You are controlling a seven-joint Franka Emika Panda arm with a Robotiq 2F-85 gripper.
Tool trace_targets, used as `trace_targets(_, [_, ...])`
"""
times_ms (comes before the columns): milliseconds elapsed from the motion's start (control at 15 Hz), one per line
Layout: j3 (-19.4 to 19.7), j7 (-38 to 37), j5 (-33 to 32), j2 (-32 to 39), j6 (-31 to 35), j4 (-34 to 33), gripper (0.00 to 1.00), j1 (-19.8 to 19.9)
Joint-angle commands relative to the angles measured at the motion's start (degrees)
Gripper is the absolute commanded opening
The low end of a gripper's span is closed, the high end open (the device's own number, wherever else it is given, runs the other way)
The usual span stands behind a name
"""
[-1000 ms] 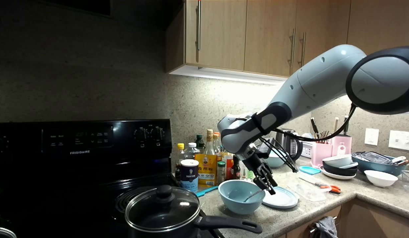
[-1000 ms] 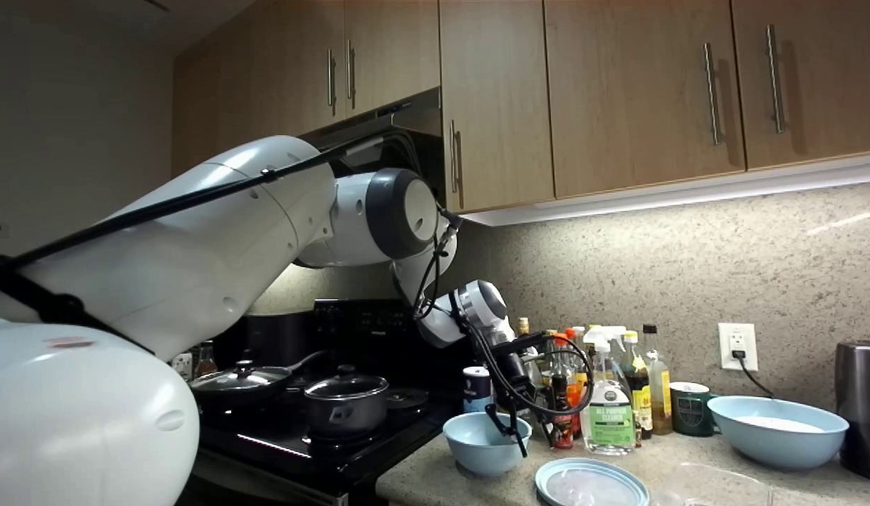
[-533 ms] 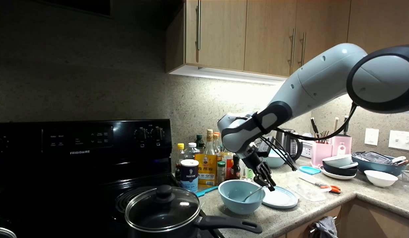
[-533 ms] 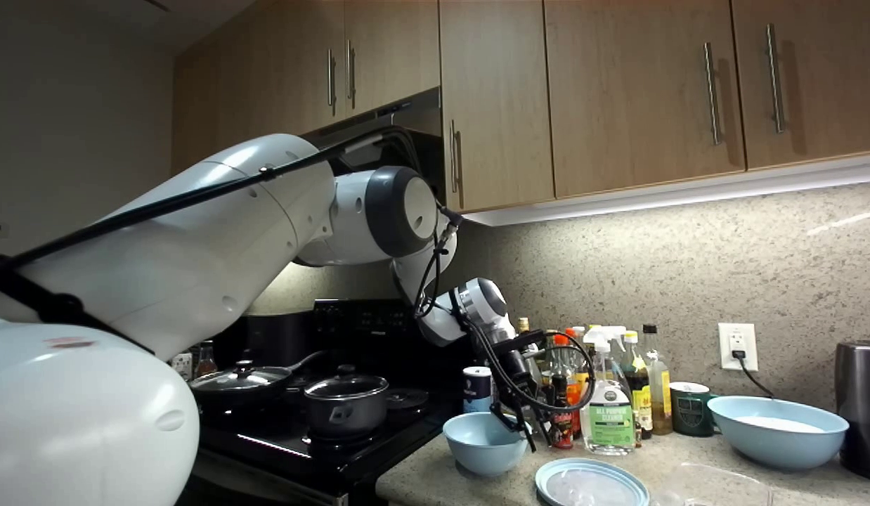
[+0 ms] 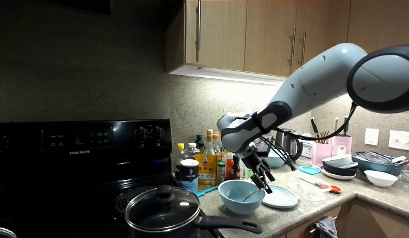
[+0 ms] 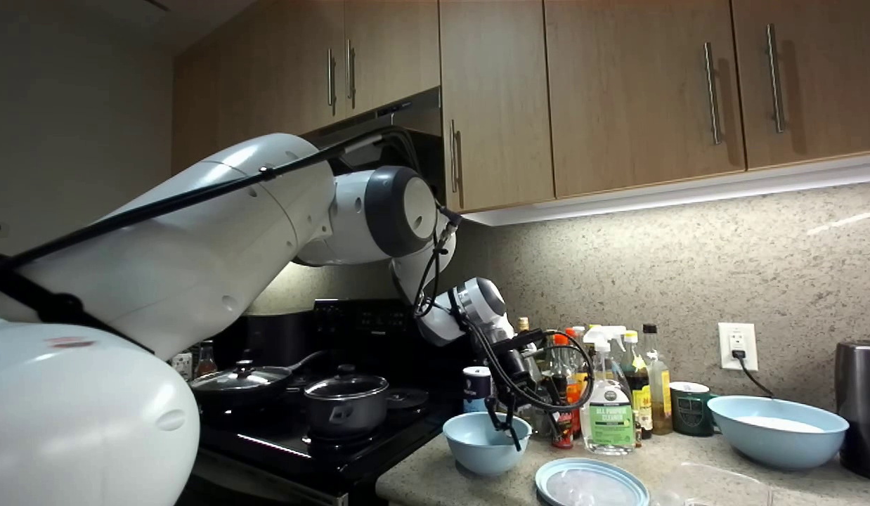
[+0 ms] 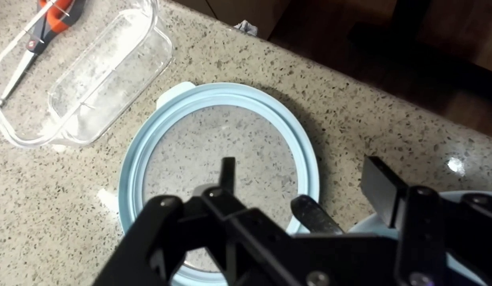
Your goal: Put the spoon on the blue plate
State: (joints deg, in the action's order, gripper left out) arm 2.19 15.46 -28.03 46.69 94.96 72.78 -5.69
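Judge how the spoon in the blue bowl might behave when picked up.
The spoon is likely stiff, since its slim shaft looks metallic. That thinness might let it twist in a loose pinch. It slants out past the rim of the blue bowl, so a nudge could make it pivot.

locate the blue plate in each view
In an exterior view: blue plate low, centre-right.
In an exterior view: blue plate bottom edge, centre-right.
Wrist view: blue plate near middle, partly behind the hand.
Landmark: light-blue bowl, left of it in both exterior views, right in the wrist view.
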Motion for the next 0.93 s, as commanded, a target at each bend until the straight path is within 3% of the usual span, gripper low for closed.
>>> trace_targets(0, [1.45, 3.03, -5.89, 0.38, -1.22, -0.16, 1.0, -1.87])
trace_targets(67, [1.77, 3.29, -7.68, 0.53, -1.74, -0.26, 1.0, -2.3])
trace_targets(133, [0.3, 0.94, -4.77, 0.36, -0.74, -0.25, 1.0, -0.81])
trace_targets(333, [0.24, 0.96, -5.16, 0.55, -0.77, -0.25, 1.0, -1.0])
trace_targets(400, [-0.27, 8.02, -8.04, -0.31, 1.0, 1.72, 1.0, -0.75])
trace_targets(867, [-1.89, 25.06, -13.91, 0.92, 6.11, 0.42, 1.0, 0.59])
